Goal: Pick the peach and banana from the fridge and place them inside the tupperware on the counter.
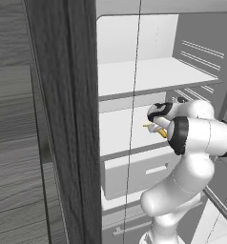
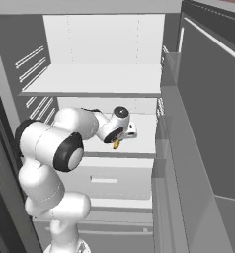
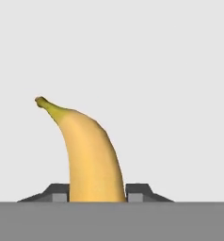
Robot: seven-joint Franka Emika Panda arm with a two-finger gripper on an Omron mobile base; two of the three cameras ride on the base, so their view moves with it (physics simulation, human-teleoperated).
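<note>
Banana [image 3: 92,155] clamped in the pincer [image 3: 97,194] over the fridge's [image 2: 104,39] middle shelf [image 2: 141,138].
Its long axis runs straight out from the fingers [image 3: 137,192], stem tip farthest and curving left in the hand view; white fridge interior lies beyond, a drawer [image 2: 107,180] below.

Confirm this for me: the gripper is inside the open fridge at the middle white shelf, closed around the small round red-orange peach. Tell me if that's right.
One thing is wrong: the fruit. The gripper is inside the open grey-bodied fridge at the middle white shelf, but it is closed around the curved yellow banana, not a peach. The hand view shows the banana between the two dark fingertips.
</note>
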